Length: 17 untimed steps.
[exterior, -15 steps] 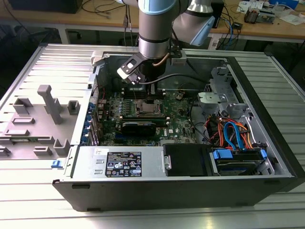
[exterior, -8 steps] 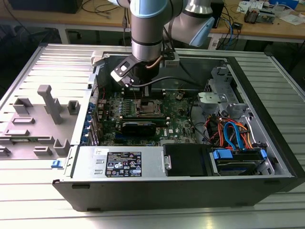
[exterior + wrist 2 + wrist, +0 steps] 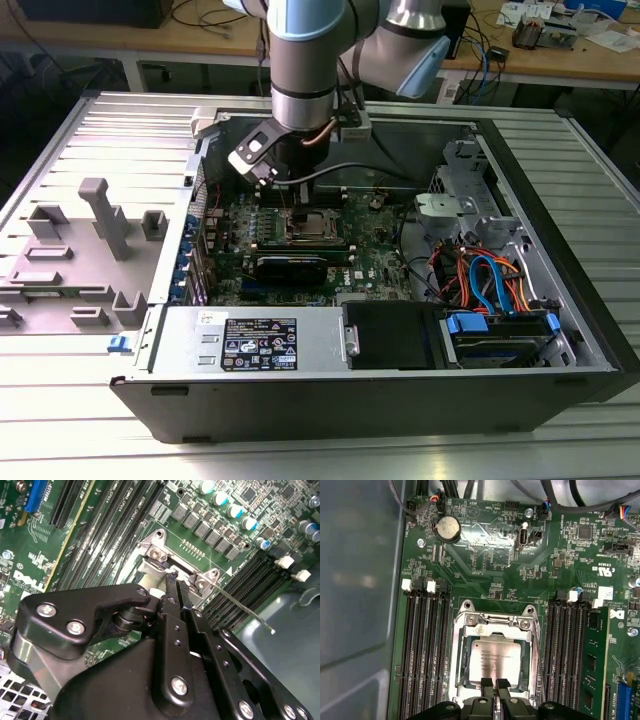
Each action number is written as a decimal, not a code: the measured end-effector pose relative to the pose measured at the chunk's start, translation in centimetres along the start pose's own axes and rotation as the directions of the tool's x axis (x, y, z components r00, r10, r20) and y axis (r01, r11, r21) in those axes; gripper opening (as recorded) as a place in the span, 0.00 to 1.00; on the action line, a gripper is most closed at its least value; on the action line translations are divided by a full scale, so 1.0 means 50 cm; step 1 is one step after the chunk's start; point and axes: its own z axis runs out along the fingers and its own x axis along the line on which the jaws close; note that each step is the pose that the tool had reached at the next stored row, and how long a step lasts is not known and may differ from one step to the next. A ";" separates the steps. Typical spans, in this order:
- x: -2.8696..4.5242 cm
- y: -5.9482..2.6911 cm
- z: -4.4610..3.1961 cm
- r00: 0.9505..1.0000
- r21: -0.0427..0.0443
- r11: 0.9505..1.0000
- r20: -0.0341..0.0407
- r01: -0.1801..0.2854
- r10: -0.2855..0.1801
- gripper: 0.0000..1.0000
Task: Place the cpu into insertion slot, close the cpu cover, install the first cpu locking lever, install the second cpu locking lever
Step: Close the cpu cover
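Observation:
The cpu (image 3: 496, 655) lies flat in the insertion slot (image 3: 456, 647), its silvery top showing through the window of the cpu cover (image 3: 492, 633). The cover lies down over it. My gripper (image 3: 495, 684) is shut, its two black fingertips together at the socket's edge, low over the cover's rim. In the second wrist view the gripper (image 3: 178, 580) touches the socket's metal frame (image 3: 155, 550). A thin wire locking lever (image 3: 245, 611) sticks out from the socket's corner, raised off the board. In the exterior view the gripper (image 3: 298, 195) hangs just above the slot (image 3: 318, 226).
Long memory slots (image 3: 422, 645) flank the socket on both sides. A coin battery (image 3: 447, 527) sits further along the green motherboard (image 3: 490, 565). A black card (image 3: 300, 268), the power supply (image 3: 260, 345) and bundled cables (image 3: 480, 280) crowd the case. A grey fixture (image 3: 100, 220) stands outside.

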 end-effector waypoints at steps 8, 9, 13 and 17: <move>0.000 -0.001 0.012 1.000 0.002 1.000 0.000 0.002 -0.002 0.17; 0.000 -0.002 0.013 1.000 0.002 1.000 0.000 0.002 -0.002 0.17; 0.000 -0.002 0.010 1.000 0.001 1.000 0.000 0.002 -0.002 0.17; 0.000 0.008 0.008 1.000 0.002 1.000 0.000 0.001 -0.001 0.17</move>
